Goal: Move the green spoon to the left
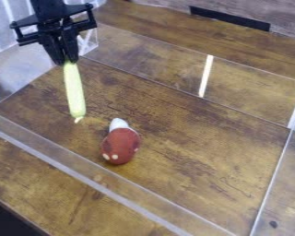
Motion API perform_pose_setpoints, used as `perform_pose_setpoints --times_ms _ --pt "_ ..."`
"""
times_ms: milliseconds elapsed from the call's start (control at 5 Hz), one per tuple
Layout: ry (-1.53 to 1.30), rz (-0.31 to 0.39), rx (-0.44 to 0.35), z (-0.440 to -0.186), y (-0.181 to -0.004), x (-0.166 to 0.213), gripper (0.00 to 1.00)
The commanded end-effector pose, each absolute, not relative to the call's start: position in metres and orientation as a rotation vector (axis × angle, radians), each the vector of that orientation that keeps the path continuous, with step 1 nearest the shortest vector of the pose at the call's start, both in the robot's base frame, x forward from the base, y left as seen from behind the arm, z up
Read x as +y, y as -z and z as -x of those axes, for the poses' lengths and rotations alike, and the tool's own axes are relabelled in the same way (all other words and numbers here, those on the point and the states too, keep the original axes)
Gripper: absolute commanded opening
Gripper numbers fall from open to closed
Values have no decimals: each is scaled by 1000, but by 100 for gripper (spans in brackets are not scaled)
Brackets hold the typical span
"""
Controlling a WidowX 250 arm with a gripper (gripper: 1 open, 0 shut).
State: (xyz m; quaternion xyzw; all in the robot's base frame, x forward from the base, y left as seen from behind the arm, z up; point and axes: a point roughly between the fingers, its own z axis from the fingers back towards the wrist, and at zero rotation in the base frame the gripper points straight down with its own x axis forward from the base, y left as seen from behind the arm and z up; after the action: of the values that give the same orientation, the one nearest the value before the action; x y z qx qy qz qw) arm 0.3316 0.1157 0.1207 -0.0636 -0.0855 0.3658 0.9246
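Tool [64,55] dangles green spoon [74,90] over wooden table [199,129].

Looks like a robot lab or test bench, not a home. Shown by a dark wooden plank tabletop [236,69] fenced with low clear acrylic walls [76,157], a black robot gripper [64,57] hanging over it, and a white wire rack [8,18] at the back left edge.
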Motion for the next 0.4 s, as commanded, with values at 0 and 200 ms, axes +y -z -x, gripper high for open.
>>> perform_pose_setpoints --times_ms 0,200 --pt "-731 110 -288 -329 -150 137 0" --pt "-717 97 -282 -321 -141 153 0"
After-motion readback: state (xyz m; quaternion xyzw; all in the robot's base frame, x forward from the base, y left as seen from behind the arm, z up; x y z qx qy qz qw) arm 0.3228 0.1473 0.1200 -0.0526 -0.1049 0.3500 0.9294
